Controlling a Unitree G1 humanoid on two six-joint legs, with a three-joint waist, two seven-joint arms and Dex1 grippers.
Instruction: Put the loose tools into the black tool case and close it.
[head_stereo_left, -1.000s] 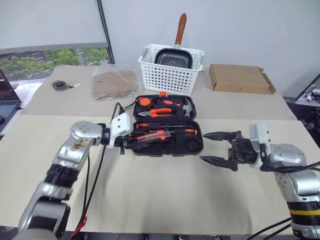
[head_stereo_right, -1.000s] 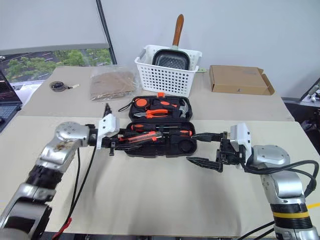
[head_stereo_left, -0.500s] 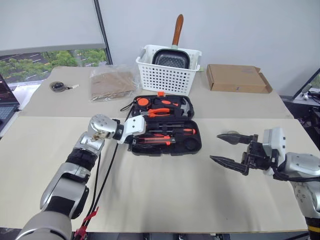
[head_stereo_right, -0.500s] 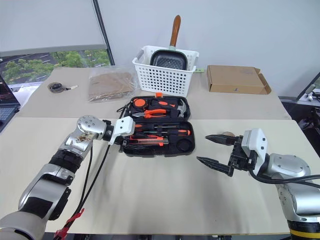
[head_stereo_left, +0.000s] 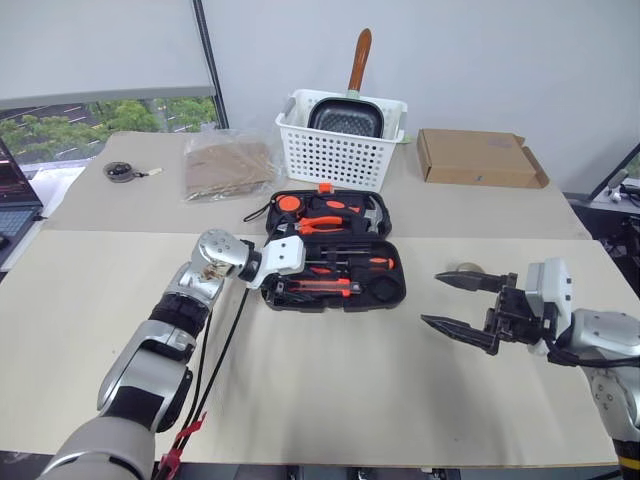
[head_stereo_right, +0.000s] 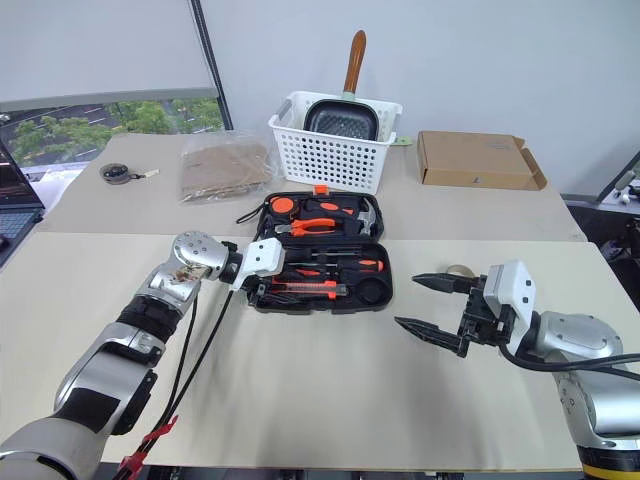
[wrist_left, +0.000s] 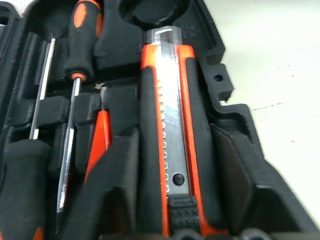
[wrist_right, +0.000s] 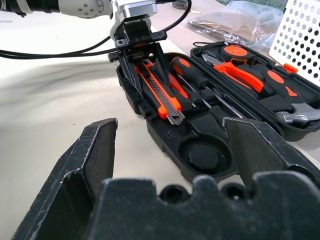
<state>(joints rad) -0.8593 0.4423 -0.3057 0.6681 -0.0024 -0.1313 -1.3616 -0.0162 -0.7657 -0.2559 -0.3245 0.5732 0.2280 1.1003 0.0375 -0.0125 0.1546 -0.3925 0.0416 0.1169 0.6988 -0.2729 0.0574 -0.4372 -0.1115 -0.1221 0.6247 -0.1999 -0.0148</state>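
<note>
Mostly packed: black tool case (head_stereo_left: 335, 262) lies open mid-table w/ utility knife (wrist_left: 172, 145) and screwdrivers (wrist_left: 75, 100) seated in its slots. Left gripper (wrist_right: 142, 55) sits over the knife's end, fingers spread either side, not pinching. Right gripper (head_stereo_left: 462, 308) hangs wide apart, empty, right of case. Round slot (wrist_right: 202, 156) looks empty; small tape roll (head_stereo_left: 467, 268) lies beyond right gripper. Left: roll in, lid shut.

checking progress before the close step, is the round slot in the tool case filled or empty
Empty. The round recess at the right end of the black tool case shows only bare black plastic, while the utility knife lies in its slot alongside.
</note>
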